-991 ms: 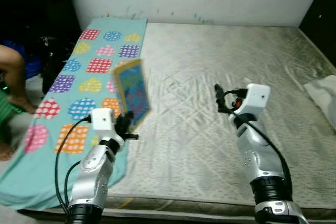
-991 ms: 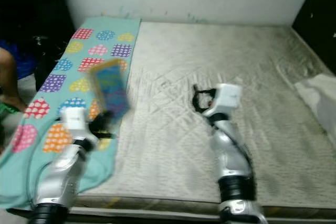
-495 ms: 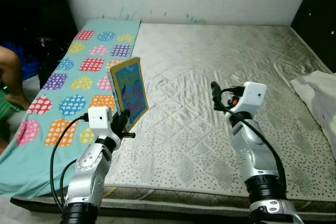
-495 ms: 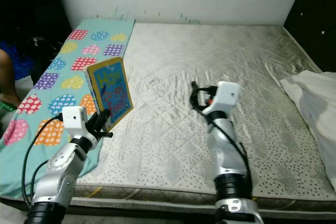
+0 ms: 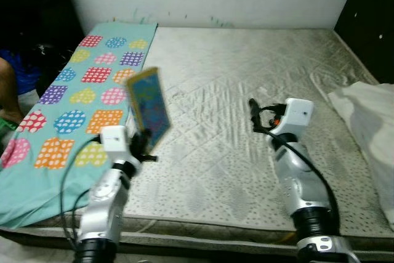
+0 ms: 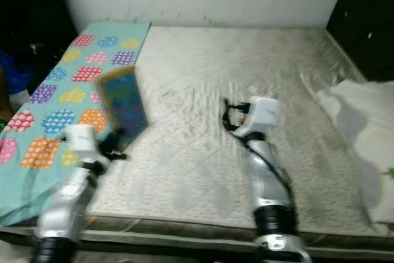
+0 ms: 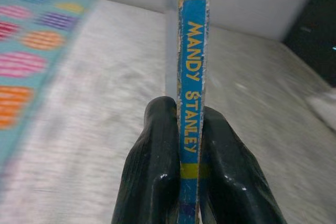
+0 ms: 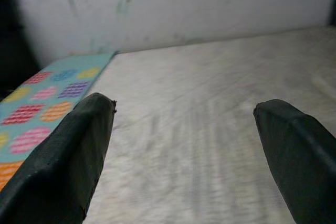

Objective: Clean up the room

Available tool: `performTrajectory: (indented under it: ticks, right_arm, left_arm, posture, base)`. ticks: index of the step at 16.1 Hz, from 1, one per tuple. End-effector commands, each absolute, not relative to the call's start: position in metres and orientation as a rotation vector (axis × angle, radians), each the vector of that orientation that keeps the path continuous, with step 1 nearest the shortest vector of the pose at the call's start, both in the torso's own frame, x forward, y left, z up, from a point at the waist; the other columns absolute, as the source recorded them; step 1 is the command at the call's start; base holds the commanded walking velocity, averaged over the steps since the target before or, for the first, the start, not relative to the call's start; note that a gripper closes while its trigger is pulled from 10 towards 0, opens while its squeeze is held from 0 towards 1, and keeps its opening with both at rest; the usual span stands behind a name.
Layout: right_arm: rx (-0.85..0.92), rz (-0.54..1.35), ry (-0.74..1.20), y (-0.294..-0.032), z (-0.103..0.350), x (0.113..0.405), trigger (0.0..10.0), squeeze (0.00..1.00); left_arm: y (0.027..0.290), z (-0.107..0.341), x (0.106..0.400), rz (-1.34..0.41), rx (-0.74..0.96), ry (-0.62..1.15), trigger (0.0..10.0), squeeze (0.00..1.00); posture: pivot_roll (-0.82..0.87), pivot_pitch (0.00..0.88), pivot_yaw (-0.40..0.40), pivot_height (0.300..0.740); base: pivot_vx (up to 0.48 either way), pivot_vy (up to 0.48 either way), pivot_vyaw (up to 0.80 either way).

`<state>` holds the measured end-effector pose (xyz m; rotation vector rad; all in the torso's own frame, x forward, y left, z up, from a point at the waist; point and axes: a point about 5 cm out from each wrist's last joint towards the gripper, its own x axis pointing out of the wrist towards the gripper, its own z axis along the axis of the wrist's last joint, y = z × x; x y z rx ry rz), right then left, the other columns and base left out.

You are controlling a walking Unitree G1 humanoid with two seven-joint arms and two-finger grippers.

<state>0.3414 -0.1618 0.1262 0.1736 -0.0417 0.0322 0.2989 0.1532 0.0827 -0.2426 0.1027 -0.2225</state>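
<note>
One book (image 5: 149,105) upright, clamped in left hand (image 7: 190,150)

We have both silver arms raised forward, elbows bent, forearms angling up from below. Our left gripper (image 7: 190,145) is clamped tight: its two black fingers (image 7: 152,171) press flat against either side of a thin book (image 7: 191,77), the spine running straight up between them and standing well past the fingertips. In the head view the left gripper (image 5: 143,143) sits just to the right of its white wrist block, a black cable looping down along that arm. Our right gripper (image 8: 184,145) is spread wide, fingers (image 8: 79,150) far apart with nothing between them. The right gripper (image 5: 255,115) points forward from its white wrist.
</note>
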Motion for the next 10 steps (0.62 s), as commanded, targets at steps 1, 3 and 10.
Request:
performTrajectory:
  ticks: [1,3,10]
  right_arm:
    - [0.179,0.057,-0.052,-0.1541,0.1298,0.3432,10.0,0.00]
    - [0.178,0.058,-0.053,-0.1538,0.1296,0.3430,10.0,0.00]
    - [0.168,0.066,-0.048,-0.1533,0.1278,0.3421,10.0,0.00]
  left_arm:
    - [0.1599,0.0934,0.3031,-0.210,-0.226,0.056,10.0,0.00]
    - [0.1598,0.0933,0.3033,-0.210,-0.226,0.056,10.0,0.00]
    - [0.1587,0.0928,0.3038,-0.207,-0.228,0.057,10.0,0.00]
  posture:
    - [-0.09,0.036,0.009,0.740]
    - [-0.09,0.037,0.008,0.740]
    - [-0.09,0.039,0.004,0.740]
  base:
    - [0.000,-0.480,0.00]
    - [0.000,-0.480,0.00]
    - [0.000,-0.480,0.00]
